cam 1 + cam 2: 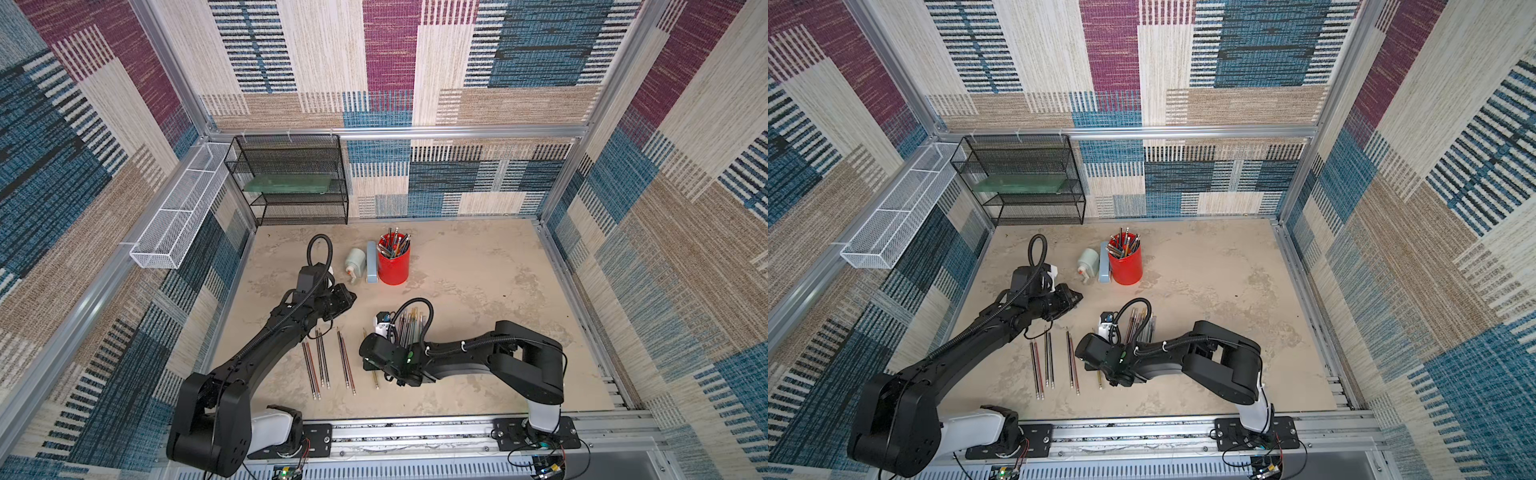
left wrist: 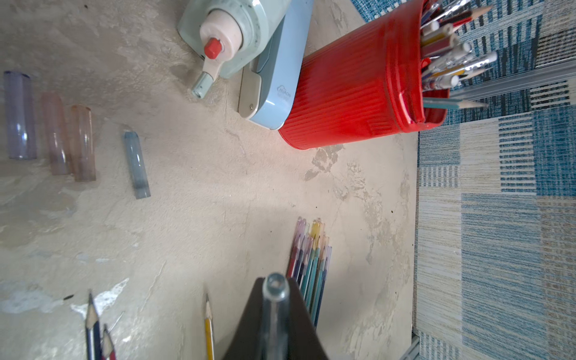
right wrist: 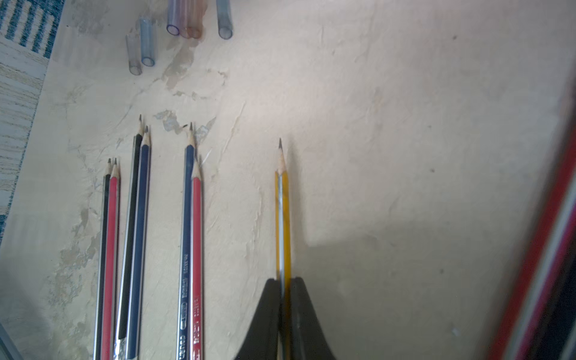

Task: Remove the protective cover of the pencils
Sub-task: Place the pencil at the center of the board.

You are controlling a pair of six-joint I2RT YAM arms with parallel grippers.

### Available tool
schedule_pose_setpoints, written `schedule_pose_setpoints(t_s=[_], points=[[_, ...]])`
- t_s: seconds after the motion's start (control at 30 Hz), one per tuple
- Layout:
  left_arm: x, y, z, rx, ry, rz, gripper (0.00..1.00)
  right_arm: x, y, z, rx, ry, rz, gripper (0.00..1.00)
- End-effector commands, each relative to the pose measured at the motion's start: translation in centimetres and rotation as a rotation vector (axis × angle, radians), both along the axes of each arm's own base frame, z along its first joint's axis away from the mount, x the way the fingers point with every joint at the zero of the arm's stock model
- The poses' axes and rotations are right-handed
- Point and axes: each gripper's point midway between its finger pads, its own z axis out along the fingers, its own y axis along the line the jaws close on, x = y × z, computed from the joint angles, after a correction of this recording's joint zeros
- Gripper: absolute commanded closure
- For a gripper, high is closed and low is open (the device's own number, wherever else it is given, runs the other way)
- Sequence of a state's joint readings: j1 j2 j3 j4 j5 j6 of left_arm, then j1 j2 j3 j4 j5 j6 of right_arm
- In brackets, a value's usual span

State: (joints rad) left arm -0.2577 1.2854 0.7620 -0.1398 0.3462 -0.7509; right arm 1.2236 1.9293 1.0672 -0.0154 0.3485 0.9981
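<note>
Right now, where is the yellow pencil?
The yellow pencil is clamped in the right gripper; in a top view it sits between the bare pencils and the capped bundle.

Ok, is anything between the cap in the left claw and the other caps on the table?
Nothing visible: only bare tabletop lies between the clear cap in the left gripper and the row of loose caps.

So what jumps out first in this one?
The stuffed red cup stands at the back of the table. Nearer the front, the right tool is shut on a yellow pencil, which lies beside six bare pencils set out in pairs. The left tool grips a clear cap.
</note>
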Motion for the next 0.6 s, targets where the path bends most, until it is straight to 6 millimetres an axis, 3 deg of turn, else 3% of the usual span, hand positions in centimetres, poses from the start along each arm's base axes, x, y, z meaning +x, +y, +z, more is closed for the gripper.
schedule_pose_setpoints(t_s=[0.0, 0.57], points=[[0.1, 0.1, -0.1, 0.019, -0.007, -0.013, 0.98, -0.2, -0.1, -0.4, -0.006, 0.018, -0.024, 1.0], [0.4, -0.2, -0.6, 0.007, 0.006, -0.017, 0.99, 0.1, -1.8, -2.1, -0.097, 0.045, -0.114, 0.96]])
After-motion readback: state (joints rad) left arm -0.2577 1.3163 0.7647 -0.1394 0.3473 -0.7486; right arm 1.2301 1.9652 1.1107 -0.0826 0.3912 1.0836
